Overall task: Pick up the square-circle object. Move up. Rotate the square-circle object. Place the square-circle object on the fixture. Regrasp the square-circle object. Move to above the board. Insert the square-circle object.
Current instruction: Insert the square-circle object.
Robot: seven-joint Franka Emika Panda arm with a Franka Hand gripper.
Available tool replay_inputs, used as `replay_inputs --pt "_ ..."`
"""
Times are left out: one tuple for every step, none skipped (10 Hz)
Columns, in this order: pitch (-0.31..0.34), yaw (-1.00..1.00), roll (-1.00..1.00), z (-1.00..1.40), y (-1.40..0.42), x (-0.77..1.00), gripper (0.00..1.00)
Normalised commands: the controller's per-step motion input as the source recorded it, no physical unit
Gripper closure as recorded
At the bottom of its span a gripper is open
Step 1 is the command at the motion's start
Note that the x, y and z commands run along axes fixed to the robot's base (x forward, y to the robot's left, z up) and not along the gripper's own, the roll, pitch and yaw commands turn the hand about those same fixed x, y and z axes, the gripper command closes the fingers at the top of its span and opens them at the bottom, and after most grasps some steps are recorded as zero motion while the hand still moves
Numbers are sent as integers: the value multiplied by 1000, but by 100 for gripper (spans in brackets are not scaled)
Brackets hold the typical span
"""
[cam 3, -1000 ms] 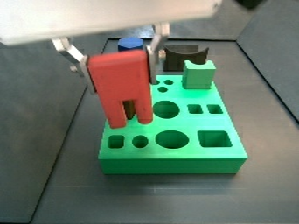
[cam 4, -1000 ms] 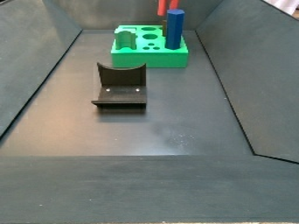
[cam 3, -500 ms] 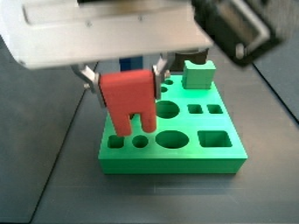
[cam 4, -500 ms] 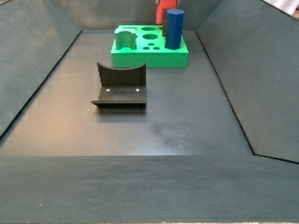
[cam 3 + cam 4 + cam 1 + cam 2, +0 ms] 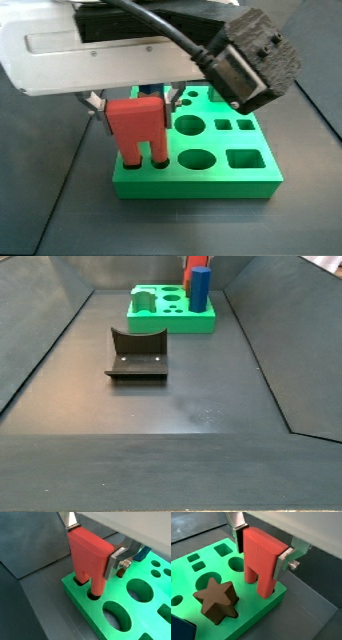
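Observation:
My gripper (image 5: 93,544) is shut on the square-circle object (image 5: 88,562), a bright red piece with a blocky top and two legs, held upright. Both wrist views show silver fingers (image 5: 286,559) pressed on its two sides. Its leg tips sit in two holes at a corner of the green board (image 5: 83,604). In a side view the gripper (image 5: 132,104) holds the red piece (image 5: 135,128) over the board's near left corner (image 5: 201,178). The dark fixture (image 5: 136,354) stands apart on the floor, in front of the board (image 5: 171,322). Only a red sliver (image 5: 185,266) shows there.
A brown star peg (image 5: 216,602) stands in the board next to the red piece. A tall blue prism (image 5: 199,288) stands in the board, also at a wrist view's edge (image 5: 179,632). The arm's body and camera (image 5: 254,60) hide the board's far side. Dark sloped walls ring the floor.
The gripper has come down with the red piece. Its legs were above the board and now reach into the corner holes. The arm's body now fills more of the side view.

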Motion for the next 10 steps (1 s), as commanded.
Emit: replay_inputs --pt "17 -9 -29 -194 -163 -134 100" --pt "-4 0 44 -306 -223 0 100" --pt "47 0 120 -726 -263 23 100" --pt "227 0 77 -720 -183 237 100" --pt "247 -86 0 -729 -71 237 100" --pt "260 -154 0 -706 -3 251 100" --pt "260 -271 0 -700 0 289 100" --pt "249 -317 -31 -686 0 363 100" --pt "251 -357 -56 -660 60 377 100" --pt "254 -380 -86 -623 103 320 100"
